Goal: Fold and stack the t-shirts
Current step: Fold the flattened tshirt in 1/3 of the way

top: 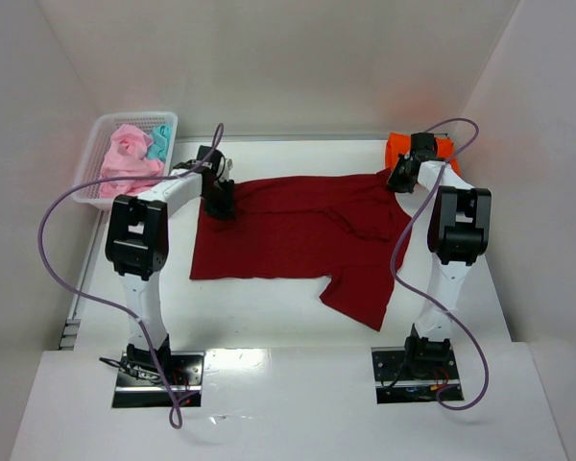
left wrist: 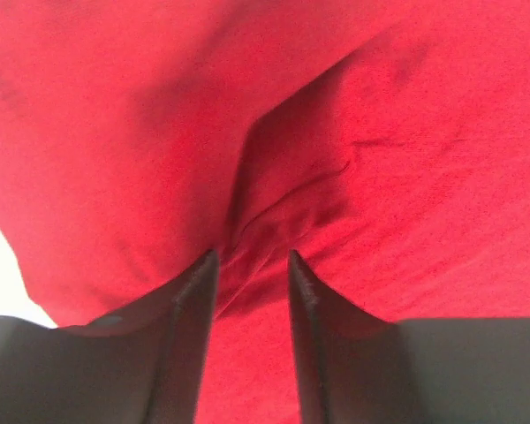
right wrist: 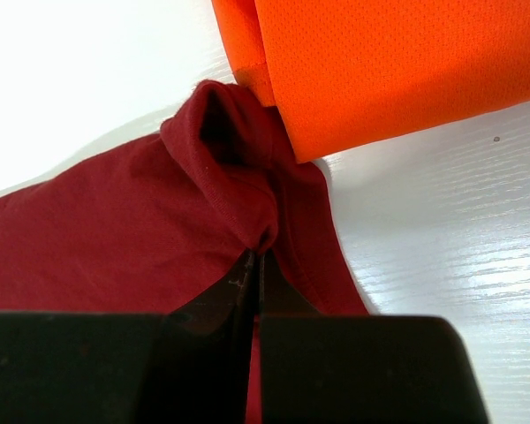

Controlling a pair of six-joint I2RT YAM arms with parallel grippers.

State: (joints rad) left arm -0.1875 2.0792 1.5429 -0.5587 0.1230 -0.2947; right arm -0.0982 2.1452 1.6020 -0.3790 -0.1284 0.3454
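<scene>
Count: two arms, two grippers, one basket, and four colours of shirt showed.
Dark red shirt (top: 298, 235): one, and a big one! It lay spread across the middle of the table (top: 269, 307), with one sleeve trailing off toward 5 o'clock.
Left gripper (top: 220, 204): it was down on the dark red shirt's 10 o'clock corner. The wrist view showed its two fingers (left wrist: 190, 300) only a narrow gap apart, with the red cloth lying loose beneath them.
Right gripper (top: 400, 180): it was at the dark red shirt's 2 o'clock corner. Its fingers (right wrist: 234, 291) were nearly together, with a bunched peak of the red cloth caught at the tips.
Orange shirt (top: 396, 147): one, folded, at the table's 1 o'clock corner. Its edge was touching the lifted red corner, just beyond the right gripper.
Basket (top: 88, 187): one, white mesh, at the table's 10 o'clock corner, just beyond the left arm's elbow.
Pink shirts (top: 125, 158): a crumpled heap in the basket; how many it held, I could not tell.
Teal shirt (top: 159, 144): one patch, tucked in the basket at the pink heap's 2 o'clock side.
</scene>
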